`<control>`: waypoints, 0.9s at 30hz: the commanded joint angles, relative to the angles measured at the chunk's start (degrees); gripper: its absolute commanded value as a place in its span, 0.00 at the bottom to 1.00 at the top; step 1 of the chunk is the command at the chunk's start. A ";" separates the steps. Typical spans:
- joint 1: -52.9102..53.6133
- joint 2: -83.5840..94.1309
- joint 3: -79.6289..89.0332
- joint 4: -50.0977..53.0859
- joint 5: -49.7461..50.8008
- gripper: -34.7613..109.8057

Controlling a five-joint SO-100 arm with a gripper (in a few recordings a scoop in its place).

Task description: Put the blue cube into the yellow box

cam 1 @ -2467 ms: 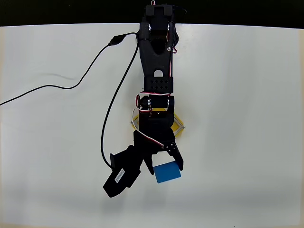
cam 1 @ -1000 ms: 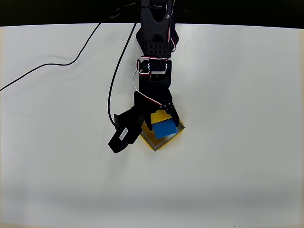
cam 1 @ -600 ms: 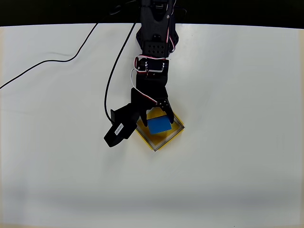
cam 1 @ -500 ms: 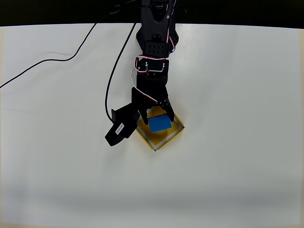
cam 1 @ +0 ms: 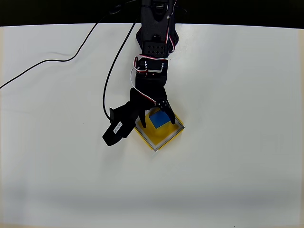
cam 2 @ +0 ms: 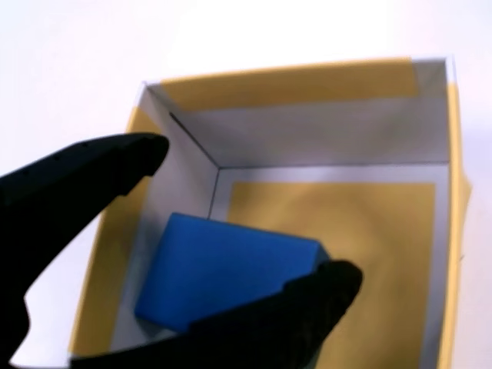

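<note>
One blue cube (cam 2: 223,269) sits inside the yellow box (cam 2: 323,84). We see the pincer (cam 2: 242,223) spread wide, gripping nothing. Its lower finger could snag the cube on withdrawal.

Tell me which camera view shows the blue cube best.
The wrist view: the blue cube is large there, lying in the yellow box between the fingers of the open gripper. The overhead view shows it small, partly under the arm.

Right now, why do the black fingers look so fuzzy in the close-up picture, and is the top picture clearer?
In the wrist view the gripper sits very close to the lens, so its fingers blur, and the blue cube is soft-edged too. In the overhead view the yellow box looks sharp under even light, with faint shadows.
</note>
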 commanded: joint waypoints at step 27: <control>-6.50 18.37 -32.96 68.20 8.53 0.24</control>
